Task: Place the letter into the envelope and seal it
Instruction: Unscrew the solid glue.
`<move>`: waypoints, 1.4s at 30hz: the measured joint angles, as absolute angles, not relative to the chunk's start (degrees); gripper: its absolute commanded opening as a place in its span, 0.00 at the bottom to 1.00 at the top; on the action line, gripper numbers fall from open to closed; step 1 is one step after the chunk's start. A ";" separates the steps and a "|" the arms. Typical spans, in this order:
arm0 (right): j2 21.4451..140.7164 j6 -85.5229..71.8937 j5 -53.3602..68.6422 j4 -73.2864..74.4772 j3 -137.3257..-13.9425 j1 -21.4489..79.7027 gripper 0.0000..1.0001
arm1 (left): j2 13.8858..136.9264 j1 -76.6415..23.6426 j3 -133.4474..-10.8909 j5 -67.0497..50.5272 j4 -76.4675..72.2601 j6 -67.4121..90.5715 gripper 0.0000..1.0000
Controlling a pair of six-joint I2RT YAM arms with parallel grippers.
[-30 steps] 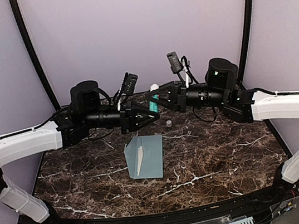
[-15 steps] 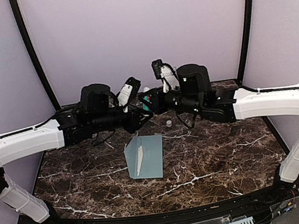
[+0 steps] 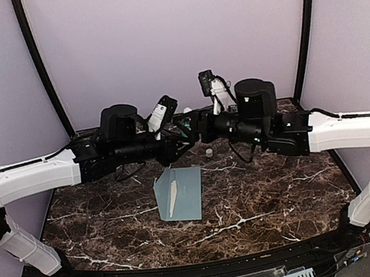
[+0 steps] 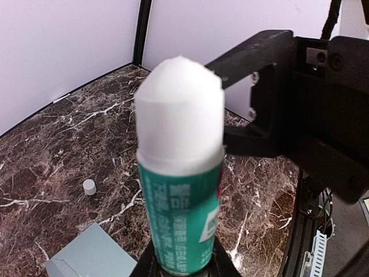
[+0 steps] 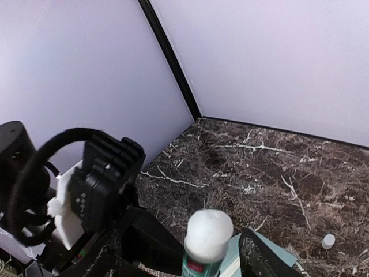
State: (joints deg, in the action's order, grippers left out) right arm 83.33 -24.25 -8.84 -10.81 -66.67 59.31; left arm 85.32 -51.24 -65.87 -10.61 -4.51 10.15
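Glue preparation, by the look of it, ahead of sealing; no contact yet with the envelope (image 3: 179, 193), lying flat on the tabletop (image 3: 283, 186), nearer the bases than both sets of fingers and well apart from them. Firm hold by the left fingers (image 3: 178, 141) on the green body of the glue stick (image 4: 180, 190), upright in that grip; right fingers (image 3: 197, 124) spread wide either side of its white top (image 4: 180, 109), gripping nothing.

To do the step well: keep the left grip low on the green body and steady; bring the right fingers square onto the white top, not at a slant; close gently, then pull or twist along the stick's own axis, never sideways, to avoid levering it out of the left grip; work above bare tabletop, not over the envelope. White top either cap or bare glue, cannot tell; treat as sticky. Mind also the small white cylinder (image 3: 209, 152) standing on the tabletop just beyond the envelope; possibly a cap, too small to say.

From the top view only: whole envelope, with a pale strip (image 3: 171, 197) along its left part, inserted sheet or flap lining, impossible to say; stick itself almost lost among the black hardware. From the left wrist view only: label and chamfered white top up close, plus one corner of the envelope. From the right wrist view only: clear gaps between stick and each finger, hence the open reading.
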 measured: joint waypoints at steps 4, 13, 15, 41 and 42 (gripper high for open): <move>77.10 -24.62 -8.47 -13.41 -61.91 58.48 0.75 | 83.68 -47.99 -63.07 -15.03 -7.20 12.40 0.00; 73.21 -28.80 6.52 -22.85 -52.99 48.53 0.77 | 82.13 -45.91 -61.89 -27.66 -11.11 13.69 0.00; 73.80 -29.39 12.14 -24.97 -52.23 47.09 0.73 | 82.04 -45.93 -61.89 -31.44 -12.16 13.96 0.00; 83.81 -31.99 39.81 -37.10 -57.36 48.60 0.26 | 82.37 -45.93 -61.89 -46.13 -18.39 18.20 0.00; 84.07 -32.01 39.88 -37.26 -57.52 48.64 0.22 | 82.41 -45.93 -61.89 -46.17 -18.41 18.24 0.00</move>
